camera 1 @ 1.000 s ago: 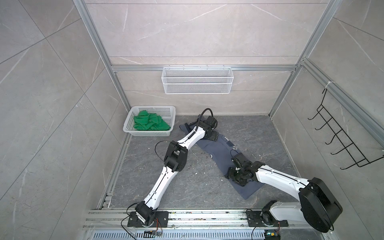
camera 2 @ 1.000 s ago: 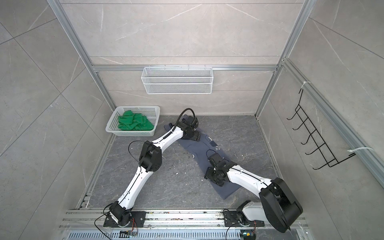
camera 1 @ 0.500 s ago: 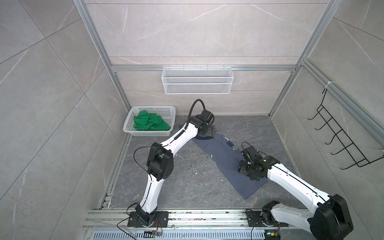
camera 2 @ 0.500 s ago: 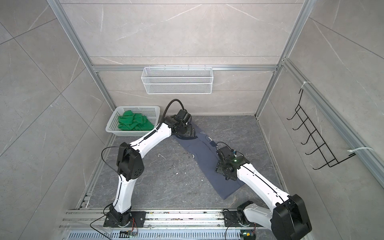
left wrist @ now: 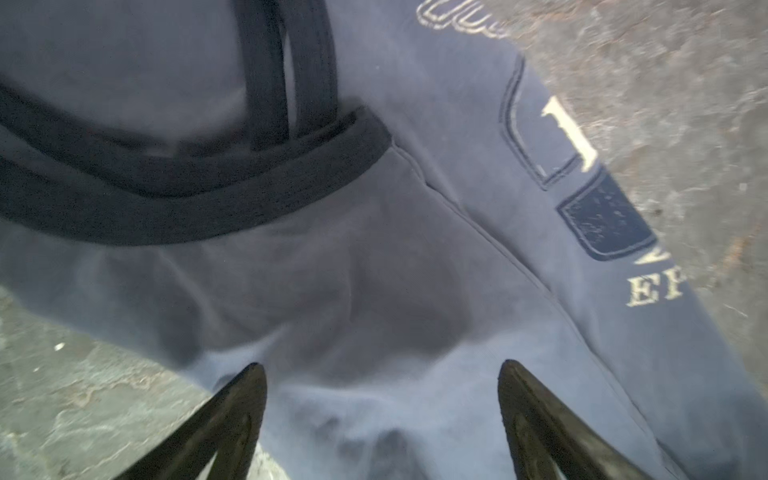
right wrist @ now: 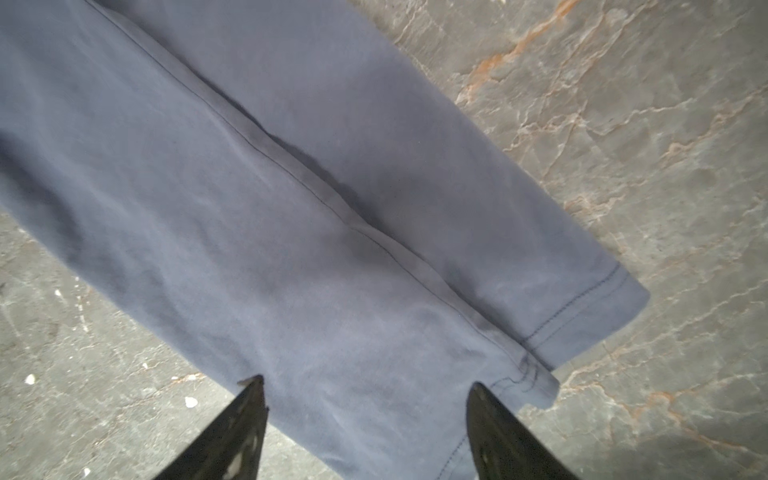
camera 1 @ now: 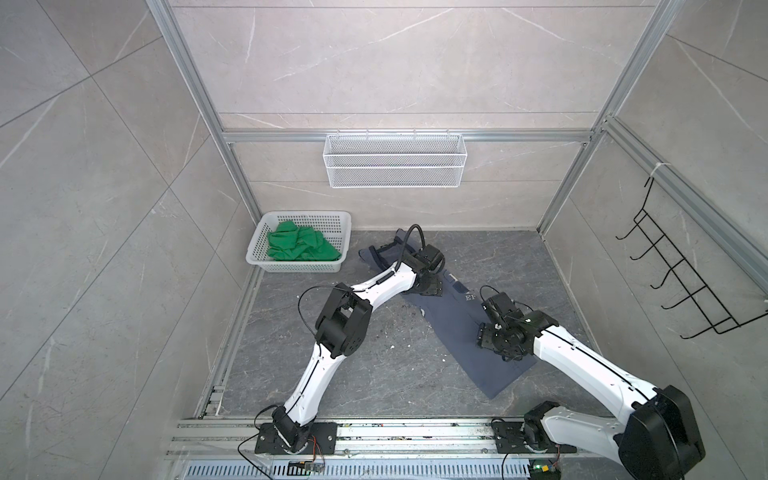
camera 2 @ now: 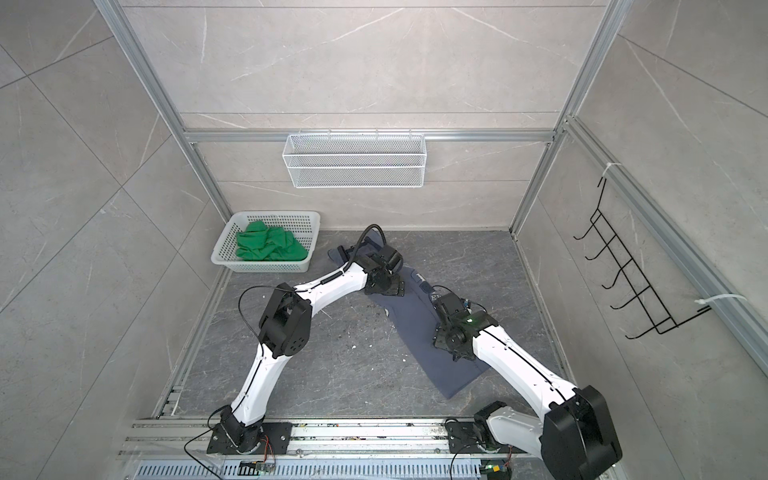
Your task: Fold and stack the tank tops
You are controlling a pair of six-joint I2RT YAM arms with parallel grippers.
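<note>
The slate-blue tank top (camera 1: 453, 328) (camera 2: 415, 328) lies in a long narrow strip, running slantwise from the back middle to the front right. My left gripper (camera 1: 428, 286) (camera 2: 386, 289) (left wrist: 382, 365) hangs open just over its upper end, near the dark neck trim (left wrist: 187, 199) and pale lettering (left wrist: 652, 289). My right gripper (camera 1: 488, 340) (camera 2: 442, 338) (right wrist: 366, 381) stands open over the lower part, close to the stitched hem (right wrist: 582, 316), with only flat cloth (right wrist: 291, 208) between the fingers. The green tank top (camera 1: 301, 247) (camera 2: 270, 247) lies crumpled in the basket.
The white perforated basket (camera 1: 299, 266) (camera 2: 262, 266) sits in the back left corner. A wire shelf (camera 1: 395, 166) hangs on the back wall and a black hook rack (camera 1: 681, 286) on the right wall. Small white specks (camera 1: 392, 336) dot the grey floor.
The left arm's elbow swung out to the left and came back, its gripper staying over the neck end. The right gripper shifted right along the lower part of the blue top and opened wider.
</note>
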